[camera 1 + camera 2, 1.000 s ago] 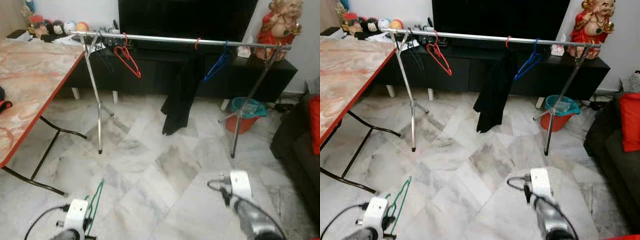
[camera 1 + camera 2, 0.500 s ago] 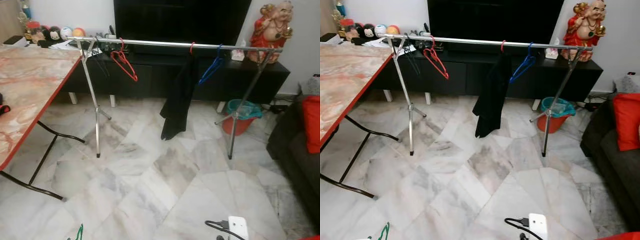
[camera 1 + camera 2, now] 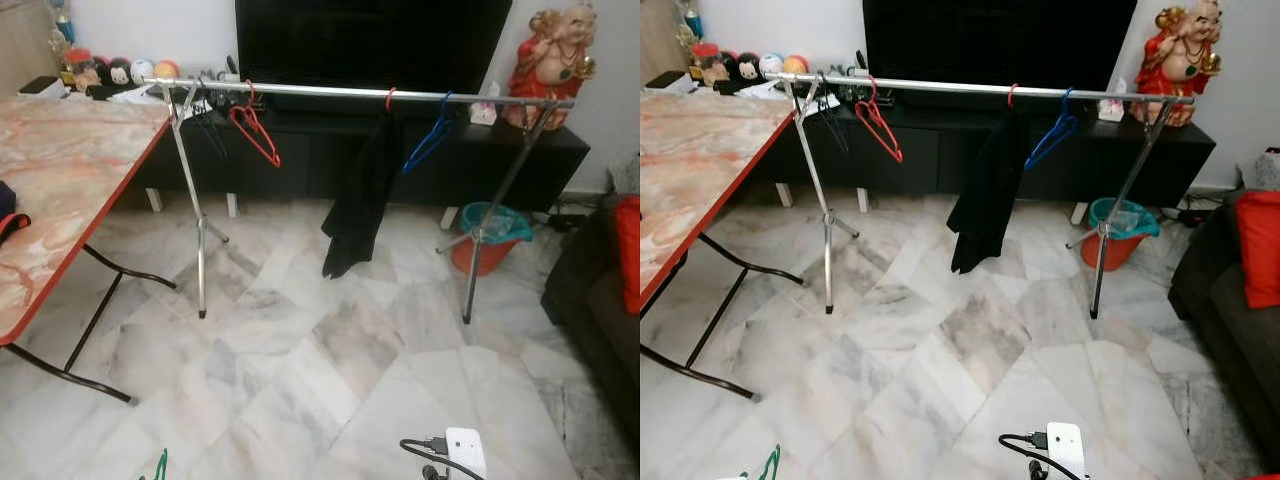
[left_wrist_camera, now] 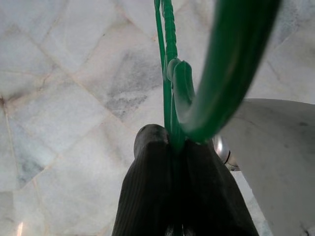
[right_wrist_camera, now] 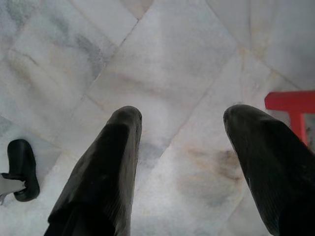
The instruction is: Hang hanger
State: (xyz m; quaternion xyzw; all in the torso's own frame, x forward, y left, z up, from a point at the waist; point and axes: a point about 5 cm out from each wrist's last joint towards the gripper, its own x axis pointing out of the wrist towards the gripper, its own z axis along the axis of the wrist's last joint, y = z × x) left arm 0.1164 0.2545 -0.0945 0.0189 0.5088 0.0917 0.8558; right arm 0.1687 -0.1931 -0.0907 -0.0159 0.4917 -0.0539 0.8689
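So the left gripper [image 4: 177,147] is clamped tight on the green hanger [image 4: 170,64]. In the left wrist view the hanger runs lengthwise straight out from the fingertips over the marble floor [image 4: 59,88], with its hook curling back close to the lens. From the head views just a green sliver pokes up at the bottom edge of the frame. The right gripper [image 5: 182,147] hangs with fingers spread wide, nothing in it. Ahead stands the clothes rail [image 3: 350,91] carrying a red hanger [image 3: 255,130], a black garment [image 3: 358,195] and a blue hanger [image 3: 428,140]. No readable writing anywhere.
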